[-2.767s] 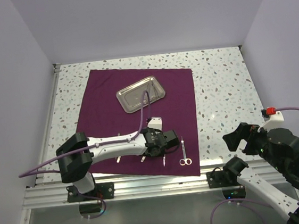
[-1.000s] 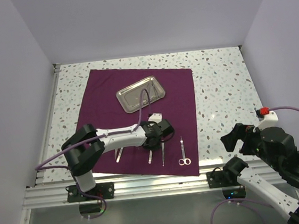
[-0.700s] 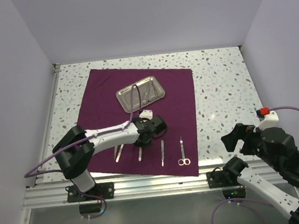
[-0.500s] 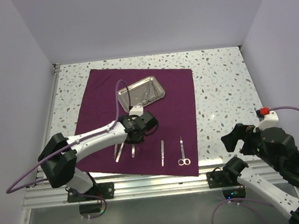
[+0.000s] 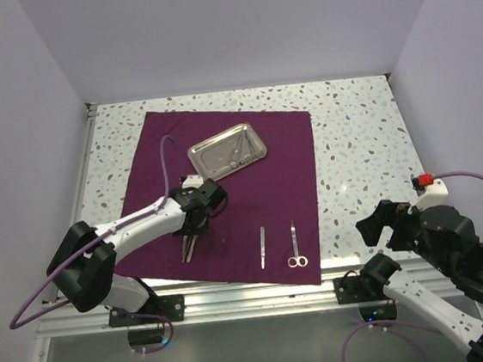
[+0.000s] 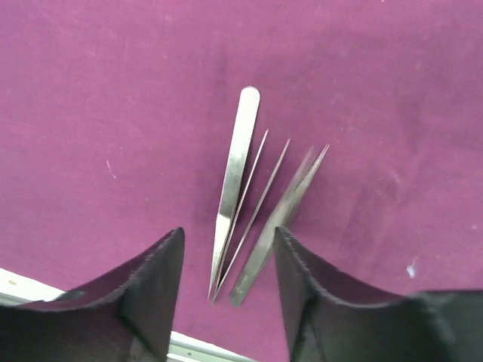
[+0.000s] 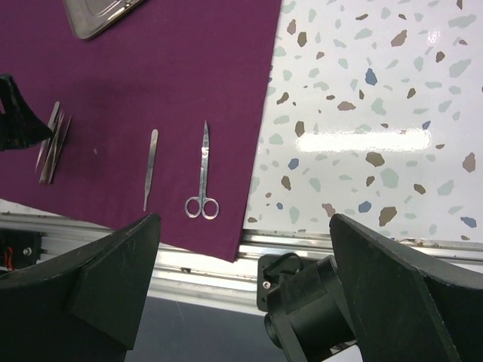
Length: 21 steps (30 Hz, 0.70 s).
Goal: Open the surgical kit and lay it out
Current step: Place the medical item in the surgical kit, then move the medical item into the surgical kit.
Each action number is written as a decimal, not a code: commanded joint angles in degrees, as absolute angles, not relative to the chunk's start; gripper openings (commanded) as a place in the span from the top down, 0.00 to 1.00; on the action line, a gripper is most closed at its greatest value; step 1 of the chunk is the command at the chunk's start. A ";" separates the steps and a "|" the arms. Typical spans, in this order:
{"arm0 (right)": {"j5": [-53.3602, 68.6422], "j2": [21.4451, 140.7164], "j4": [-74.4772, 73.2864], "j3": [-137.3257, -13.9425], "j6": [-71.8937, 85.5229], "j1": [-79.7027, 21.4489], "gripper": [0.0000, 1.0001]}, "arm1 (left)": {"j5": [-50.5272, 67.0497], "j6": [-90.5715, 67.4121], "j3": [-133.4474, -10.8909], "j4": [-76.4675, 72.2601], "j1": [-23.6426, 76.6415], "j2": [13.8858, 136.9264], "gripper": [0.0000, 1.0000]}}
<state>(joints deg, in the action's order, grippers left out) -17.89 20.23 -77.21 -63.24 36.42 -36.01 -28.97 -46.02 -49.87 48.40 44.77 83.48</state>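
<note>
Left pincer [image 6: 228, 240]: about half open, gripping nothing, fingers pointing down at the large dark purple-maroon cloth wrap [image 5: 291, 158].
Under it: a cluster of slim silver tweezers [image 6: 235, 170] lies flat on the cloth, fanned and touching, between and just beyond the fingertips.
Edges: the cluster is near the cloth's near edge, left of its middle; the pale speckled bench [image 5: 358, 134] shows just past that edge.
Open room: bare cloth on both sides of the cluster.
Left arm: reaches low from the near-left corner over the cloth, wrist bent down.
Further right: a single silver tweezer [image 5: 263, 248] and ring-handled silver scissors [image 5: 296, 244], side by side but apart, near the cloth's near-right corner.
Far side: a small shiny rectangular steel tray [image 5: 227, 150], tilted, near the cloth's far edge.
Right pincer [image 7: 243, 226]: spread wide, empty, raised over the bench's near-right corner, off the cloth.
</note>
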 commanded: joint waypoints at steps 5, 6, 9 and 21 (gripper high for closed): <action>-16.44 20.66 -83.85 -63.55 37.26 -36.30 0.02 | -27.43 -44.30 -55.19 45.79 44.64 80.60 0.40; -16.35 20.39 -84.11 -63.54 37.27 -36.30 0.01 | -26.99 -44.30 -57.11 45.97 45.08 80.60 0.42; -16.26 20.21 -84.20 -63.46 37.62 -36.30 0.02 | -26.81 -45.26 -61.94 46.23 48.85 82.26 0.43; -16.61 19.60 -86.13 -64.69 38.41 -36.21 0.01 | -24.17 -55.37 -79.37 48.26 64.86 108.10 0.57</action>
<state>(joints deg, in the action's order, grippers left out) -16.84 20.16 -77.21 -63.26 37.54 -36.01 -24.95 -51.42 -77.32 47.40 64.34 106.19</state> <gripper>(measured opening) 0.985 0.439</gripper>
